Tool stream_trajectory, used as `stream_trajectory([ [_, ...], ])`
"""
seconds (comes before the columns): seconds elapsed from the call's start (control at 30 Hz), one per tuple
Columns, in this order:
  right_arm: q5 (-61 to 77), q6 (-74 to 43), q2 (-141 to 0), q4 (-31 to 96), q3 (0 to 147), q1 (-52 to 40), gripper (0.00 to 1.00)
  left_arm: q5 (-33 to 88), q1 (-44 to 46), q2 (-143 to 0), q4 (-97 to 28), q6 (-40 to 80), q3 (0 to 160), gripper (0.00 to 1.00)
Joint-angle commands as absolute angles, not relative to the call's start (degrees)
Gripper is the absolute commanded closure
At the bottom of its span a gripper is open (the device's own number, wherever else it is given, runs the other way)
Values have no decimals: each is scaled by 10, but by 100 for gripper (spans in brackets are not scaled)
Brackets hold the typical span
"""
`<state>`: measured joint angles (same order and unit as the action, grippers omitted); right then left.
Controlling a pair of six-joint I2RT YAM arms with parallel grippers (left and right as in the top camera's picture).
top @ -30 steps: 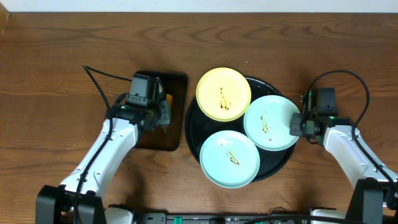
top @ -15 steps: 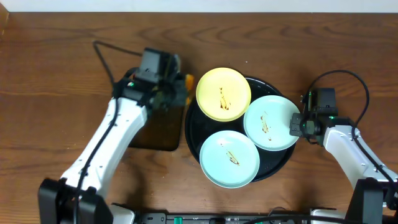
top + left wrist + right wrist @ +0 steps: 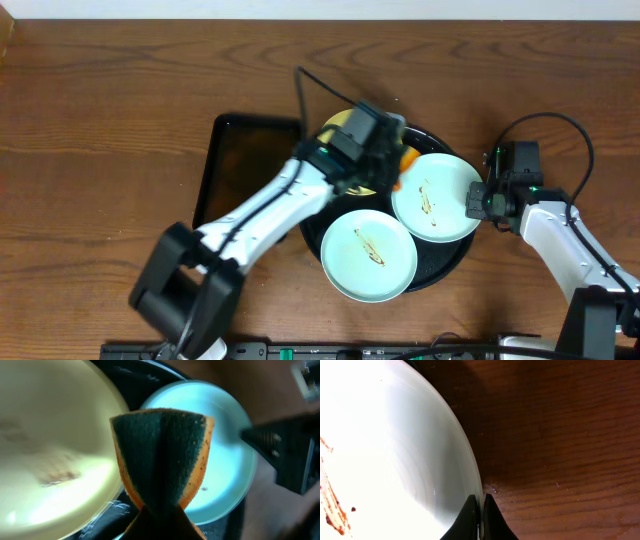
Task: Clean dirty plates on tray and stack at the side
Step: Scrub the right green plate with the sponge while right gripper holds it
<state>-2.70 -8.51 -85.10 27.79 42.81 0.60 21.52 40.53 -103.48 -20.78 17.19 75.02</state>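
The round black tray (image 3: pixel 445 265) holds three smeared plates: a pale yellow one (image 3: pixel 335 125) mostly under my left arm, a mint-white one at right (image 3: pixel 436 197) and a mint-white one at front (image 3: pixel 369 254). My left gripper (image 3: pixel 392 160) is shut on an orange sponge with a dark green face (image 3: pixel 161 455), held between the yellow plate (image 3: pixel 50 455) and the right mint plate (image 3: pixel 225 460). My right gripper (image 3: pixel 478 199) is shut on the right rim of that mint plate (image 3: pixel 395 450), its fingertips (image 3: pixel 480 510) pinching the edge.
A rectangular dark brown tray (image 3: pixel 245 170) lies left of the black tray. Bare wood-grain tabletop (image 3: pixel 90 150) extends on both sides and beyond the right plate's rim (image 3: pixel 560 435).
My left arm swung right from the brown tray, carrying the sponge over the black tray, and now covers most of the yellow plate. The right arm has not moved.
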Motion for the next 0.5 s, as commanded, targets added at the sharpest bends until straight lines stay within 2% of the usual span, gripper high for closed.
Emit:
stream_trajectory([
  [0.0, -36, -83, -855, 285, 427, 13, 99, 274, 434, -1064, -177, 180, 760, 92],
  [0.2, -36, -83, -855, 285, 427, 13, 99, 289, 463, -1109, -132, 238, 760, 93],
  [0.47, -36, -83, -855, 285, 427, 13, 99, 375, 472, -1158, -65, 269, 760, 92],
])
